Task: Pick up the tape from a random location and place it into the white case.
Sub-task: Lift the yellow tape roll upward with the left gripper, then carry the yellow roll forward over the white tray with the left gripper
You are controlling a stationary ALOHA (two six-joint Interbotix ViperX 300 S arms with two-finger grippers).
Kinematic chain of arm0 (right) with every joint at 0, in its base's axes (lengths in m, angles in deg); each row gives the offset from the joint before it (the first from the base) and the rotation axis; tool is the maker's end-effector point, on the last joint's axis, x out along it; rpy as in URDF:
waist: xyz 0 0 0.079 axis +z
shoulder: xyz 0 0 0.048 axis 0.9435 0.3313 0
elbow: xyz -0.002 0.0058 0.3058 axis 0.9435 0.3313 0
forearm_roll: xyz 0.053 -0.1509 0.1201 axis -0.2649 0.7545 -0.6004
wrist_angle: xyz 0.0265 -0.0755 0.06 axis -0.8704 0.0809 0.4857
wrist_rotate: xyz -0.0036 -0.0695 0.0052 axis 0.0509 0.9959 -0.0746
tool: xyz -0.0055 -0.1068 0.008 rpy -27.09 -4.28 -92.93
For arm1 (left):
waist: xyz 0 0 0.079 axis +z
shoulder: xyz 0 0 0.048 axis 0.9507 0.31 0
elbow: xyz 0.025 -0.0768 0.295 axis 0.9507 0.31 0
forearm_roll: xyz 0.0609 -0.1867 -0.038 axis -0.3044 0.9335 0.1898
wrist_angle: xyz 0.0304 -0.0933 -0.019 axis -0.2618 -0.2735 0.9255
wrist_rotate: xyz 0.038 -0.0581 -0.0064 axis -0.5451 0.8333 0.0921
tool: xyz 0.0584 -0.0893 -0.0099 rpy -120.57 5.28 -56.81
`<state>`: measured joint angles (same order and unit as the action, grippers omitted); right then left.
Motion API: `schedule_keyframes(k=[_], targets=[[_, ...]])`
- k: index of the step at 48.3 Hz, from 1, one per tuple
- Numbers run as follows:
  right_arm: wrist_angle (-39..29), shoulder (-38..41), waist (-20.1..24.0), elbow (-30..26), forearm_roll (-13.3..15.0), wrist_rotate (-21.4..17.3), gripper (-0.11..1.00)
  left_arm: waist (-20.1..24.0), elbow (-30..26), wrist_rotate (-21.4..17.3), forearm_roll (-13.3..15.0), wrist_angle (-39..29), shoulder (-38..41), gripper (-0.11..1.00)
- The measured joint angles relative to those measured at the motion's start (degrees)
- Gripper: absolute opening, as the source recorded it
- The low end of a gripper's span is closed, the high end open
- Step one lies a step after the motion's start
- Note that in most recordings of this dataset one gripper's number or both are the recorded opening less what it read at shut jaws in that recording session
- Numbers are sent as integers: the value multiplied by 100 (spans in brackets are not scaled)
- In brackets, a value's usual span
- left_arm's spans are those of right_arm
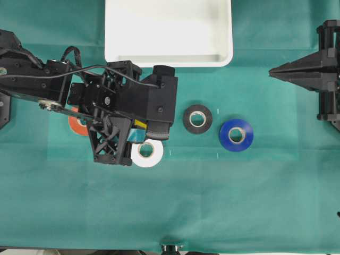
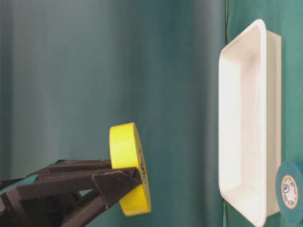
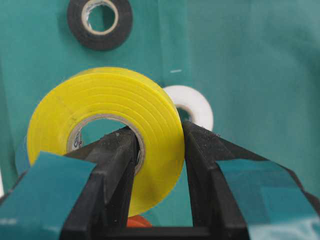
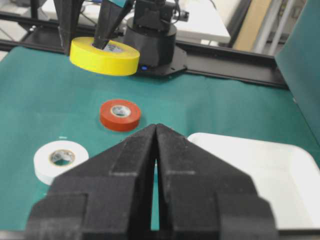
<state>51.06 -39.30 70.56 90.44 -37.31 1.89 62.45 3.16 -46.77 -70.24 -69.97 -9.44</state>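
Note:
The yellow tape [image 3: 107, 100] is gripped by my left gripper [image 3: 159, 130]: one finger goes through its pale core, the other presses on the outer wall. The tape is held above the cloth, seen also in the table-level view [image 2: 129, 156] and the right wrist view [image 4: 104, 56]. From overhead only a sliver of the yellow tape [image 1: 139, 124] shows under the left arm. The white case [image 1: 169, 59] lies at the far edge, apart from the tape, with nothing seen in it. My right gripper [image 1: 273, 73] is shut and empty at the right side [image 4: 156, 127].
On the green cloth lie a black roll [image 1: 197, 118], a blue roll [image 1: 236, 135], a white roll [image 1: 147, 153] just under the left gripper, and an orange-red roll [image 1: 78, 125] partly under the left arm.

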Motion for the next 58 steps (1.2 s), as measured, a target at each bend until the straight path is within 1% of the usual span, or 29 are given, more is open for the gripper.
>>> schedule_keyframes(k=[40, 48, 58], targets=[[0, 0, 0, 0, 0, 0, 0, 44, 0, 0, 0, -9, 0, 24], [0, 0, 0, 9, 0, 0, 0, 308, -9, -26, -18, -9, 0, 24], [0, 0, 0, 0, 0, 0, 0, 835, -9, -149, -53, 0, 0, 24]])
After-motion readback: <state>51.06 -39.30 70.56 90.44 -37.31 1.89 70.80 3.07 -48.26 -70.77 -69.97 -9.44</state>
